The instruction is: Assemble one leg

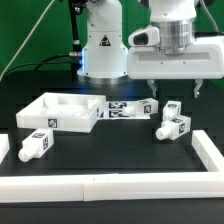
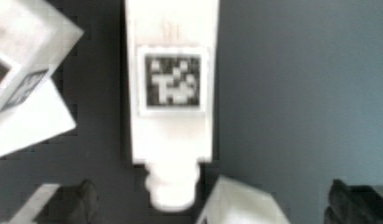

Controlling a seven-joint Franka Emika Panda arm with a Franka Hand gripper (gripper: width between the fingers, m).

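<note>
Several white stubby legs with black-and-white tags lie on the black table. One lies at the exterior view's left front [image 1: 35,147], and three lie at the right [image 1: 172,127], [image 1: 173,108], [image 1: 148,106]. My gripper [image 1: 175,90] hangs open and empty just above the right-hand legs. In the wrist view one leg [image 2: 170,90] lies lengthwise below the gripper [image 2: 214,210], with its narrow end between the dark fingertips [image 2: 63,205]. It is not touching them. Part of another white piece [image 2: 245,205] shows beside it.
The large white square tray-like top [image 1: 62,112] lies left of centre. The marker board [image 1: 122,108] lies just to the right of it. A white wall [image 1: 110,185] runs along the front and up the right side [image 1: 208,148]. A tagged white part [image 2: 28,80] shows at the wrist view's edge.
</note>
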